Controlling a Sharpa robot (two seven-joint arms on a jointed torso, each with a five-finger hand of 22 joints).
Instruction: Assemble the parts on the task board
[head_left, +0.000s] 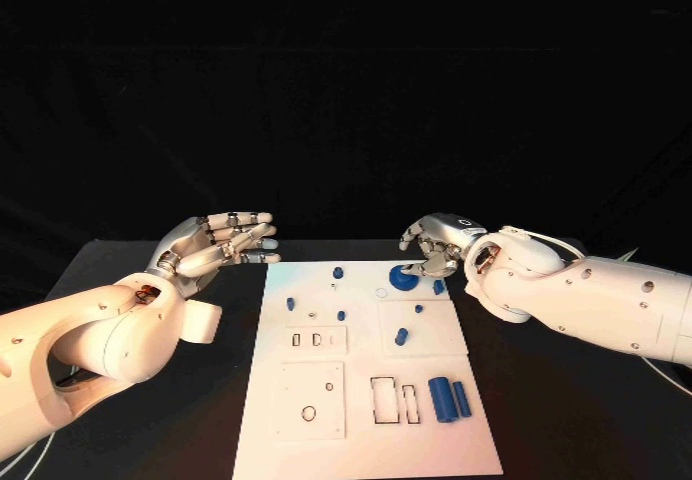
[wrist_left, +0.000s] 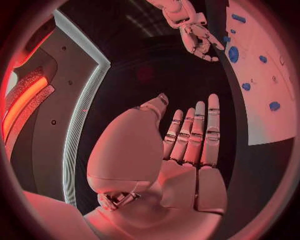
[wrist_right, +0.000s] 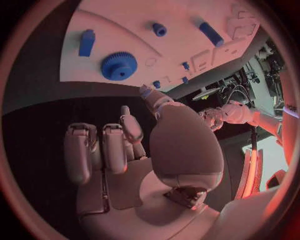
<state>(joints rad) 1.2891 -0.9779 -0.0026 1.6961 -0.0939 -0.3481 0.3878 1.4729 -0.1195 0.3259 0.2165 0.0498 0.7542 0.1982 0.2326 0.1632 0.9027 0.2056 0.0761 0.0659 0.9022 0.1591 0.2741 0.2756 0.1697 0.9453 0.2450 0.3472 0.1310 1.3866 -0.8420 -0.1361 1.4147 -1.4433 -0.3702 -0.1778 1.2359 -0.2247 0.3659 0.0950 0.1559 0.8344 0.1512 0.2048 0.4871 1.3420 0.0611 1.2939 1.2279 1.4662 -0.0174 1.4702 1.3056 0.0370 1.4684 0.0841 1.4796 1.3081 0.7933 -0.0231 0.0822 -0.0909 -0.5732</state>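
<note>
We note a dark backdrop in head view, with the board (head_left: 368, 370) brightly lit and sharp. Wrist views carry red light; fisheye bends edges, and a dark frame rings each circle.

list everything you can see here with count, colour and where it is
flat white task board: one, white, middle of the black table
round blue toothed gear: one, blue, far end of the board, at the right hand's fingertips
blue cylinders: two, blue, lying side by side at the board's near right
small blue pegs: several, blue, scattered over the board's far half
black table: one, black, under everything
left hand: silver, off the board's far left corner, holding nothing
right hand: silver, over the gear
</note>
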